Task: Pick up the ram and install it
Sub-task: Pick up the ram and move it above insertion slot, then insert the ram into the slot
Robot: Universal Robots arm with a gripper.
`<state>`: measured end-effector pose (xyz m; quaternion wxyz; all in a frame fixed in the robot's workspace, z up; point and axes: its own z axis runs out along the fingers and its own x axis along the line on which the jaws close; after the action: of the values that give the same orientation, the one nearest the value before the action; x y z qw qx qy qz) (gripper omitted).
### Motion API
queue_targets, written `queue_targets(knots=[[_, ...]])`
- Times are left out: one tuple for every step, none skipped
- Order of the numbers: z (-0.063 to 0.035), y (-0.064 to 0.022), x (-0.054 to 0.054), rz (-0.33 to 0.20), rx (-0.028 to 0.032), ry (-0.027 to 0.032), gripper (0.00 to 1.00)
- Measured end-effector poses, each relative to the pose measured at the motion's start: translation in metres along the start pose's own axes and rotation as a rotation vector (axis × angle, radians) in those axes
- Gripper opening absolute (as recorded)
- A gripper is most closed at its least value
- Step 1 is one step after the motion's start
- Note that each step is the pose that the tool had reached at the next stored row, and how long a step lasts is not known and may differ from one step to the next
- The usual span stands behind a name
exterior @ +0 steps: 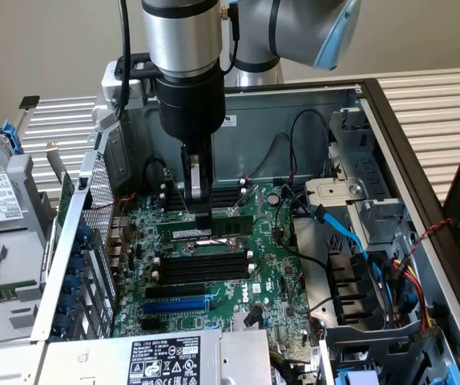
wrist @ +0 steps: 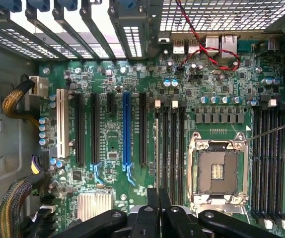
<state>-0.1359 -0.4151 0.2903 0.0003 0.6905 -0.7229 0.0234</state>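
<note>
The ram (exterior: 232,224) is a thin green stick with a white label, held level just above the black memory slots (exterior: 202,266) of the motherboard (exterior: 274,277). My gripper (exterior: 203,213) comes straight down from the arm and is shut on the stick's middle. In the wrist view the black fingers (wrist: 152,208) meet over the bank of memory slots (wrist: 172,148) beside the CPU socket (wrist: 217,171), and the ram (wrist: 156,158) shows edge-on as a thin strip running away from the gripper (wrist: 158,197). Whether the stick touches a slot I cannot tell.
The open computer case has a metal wall (exterior: 294,128) behind and a drive cage (exterior: 374,208) with blue and coloured cables (exterior: 350,233) at the exterior view's right. A blue slot (exterior: 178,305) and the power supply (exterior: 164,357) lie in front. Card brackets (exterior: 78,265) line the exterior view's left.
</note>
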Motion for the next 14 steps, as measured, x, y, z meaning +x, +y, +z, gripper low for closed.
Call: queue_targets(knots=[[0.0000, 0.0000, 0.0000, 0.000, 0.0000, 0.0000, 0.12], [0.0000, 0.0000, -0.0001, 0.001, 0.0000, -0.0001, 0.12], [0.0000, 0.0000, -0.0003, 0.003, 0.0000, 0.0000, 0.12], [0.0000, 0.0000, -0.0005, 0.004, 0.0000, -0.0001, 0.12], [0.0000, 0.0000, -0.0005, 0.005, -0.0001, 0.0000, 0.12], [0.0000, 0.0000, -0.0005, 0.005, 0.0000, -0.0001, 0.12], [-0.0001, 0.0000, -0.0005, 0.005, -0.0002, 0.0001, 0.12], [-0.0001, 0.0000, -0.0006, 0.005, -0.0002, 0.0001, 0.12], [-0.0001, 0.0000, -0.0005, 0.005, -0.0002, 0.0001, 0.12], [-0.0001, 0.0000, -0.0005, 0.005, -0.0002, 0.0001, 0.12], [-0.0001, 0.0000, -0.0005, 0.005, -0.0002, 0.0001, 0.12], [-0.0001, 0.0000, -0.0005, 0.005, -0.0002, 0.0001, 0.12], [-0.0001, 0.0000, -0.0005, 0.005, -0.0001, 0.0001, 0.12], [-0.0001, 0.0000, -0.0006, 0.005, -0.0002, 0.0001, 0.12]])
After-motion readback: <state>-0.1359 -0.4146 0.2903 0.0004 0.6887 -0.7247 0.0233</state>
